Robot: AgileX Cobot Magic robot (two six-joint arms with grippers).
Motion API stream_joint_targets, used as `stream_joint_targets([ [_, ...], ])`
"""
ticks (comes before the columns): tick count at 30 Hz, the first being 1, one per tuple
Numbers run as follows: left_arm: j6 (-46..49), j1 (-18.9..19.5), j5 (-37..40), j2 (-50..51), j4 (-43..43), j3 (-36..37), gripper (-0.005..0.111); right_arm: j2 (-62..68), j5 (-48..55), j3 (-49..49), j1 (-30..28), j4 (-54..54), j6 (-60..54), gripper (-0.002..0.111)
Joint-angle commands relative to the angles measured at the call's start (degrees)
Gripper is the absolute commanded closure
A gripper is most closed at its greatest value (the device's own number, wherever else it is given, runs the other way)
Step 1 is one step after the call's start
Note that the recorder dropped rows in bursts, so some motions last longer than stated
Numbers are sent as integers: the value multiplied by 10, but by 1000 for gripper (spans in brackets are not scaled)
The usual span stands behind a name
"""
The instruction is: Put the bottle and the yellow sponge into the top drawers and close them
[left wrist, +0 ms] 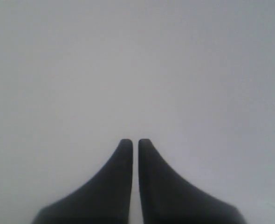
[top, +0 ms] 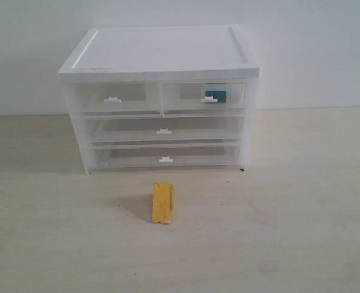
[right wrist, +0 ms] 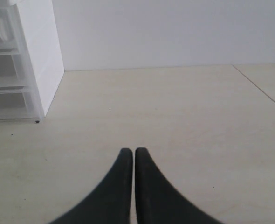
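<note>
The yellow sponge [top: 163, 203] lies on the table in front of the cabinet [top: 162, 55]. Both top drawers, left [top: 113, 99] and right [top: 205, 97], stand pushed in. The bottle [top: 215, 94] shows through the right top drawer's translucent front, teal body and white top. Neither arm appears in the exterior view. My left gripper [left wrist: 133, 142] is shut on nothing, facing a blank pale wall. My right gripper [right wrist: 129, 151] is shut on nothing above the table, off to the cabinet's [right wrist: 35, 60] right side.
Two full-width drawers [top: 163, 131] [top: 165, 159] sit closed below the top pair. A pale wall runs behind the cabinet. A seam [right wrist: 261, 88] crosses the tabletop on the right.
</note>
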Motion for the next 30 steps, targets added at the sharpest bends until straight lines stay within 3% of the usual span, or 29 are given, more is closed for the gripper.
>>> stream_joint_targets([
  [1, -5, 1, 12, 118, 32, -49, 102, -3, -5, 3, 2, -6, 1, 108],
  [6, -5, 1, -15, 246, 34, -83, 102, -3, -5, 3, 2, -6, 1, 108],
  [15, 6, -9, -134, 424, 43, -92, 102, -3, -5, 3, 2, -6, 1, 108],
  [20, 52, -58, -190, 495, 34, -92, 102, -3, -5, 3, 2, -6, 1, 108],
  [30, 124, -168, -305, 611, -70, -92, 102, -3, -5, 3, 2, -6, 1, 108],
])
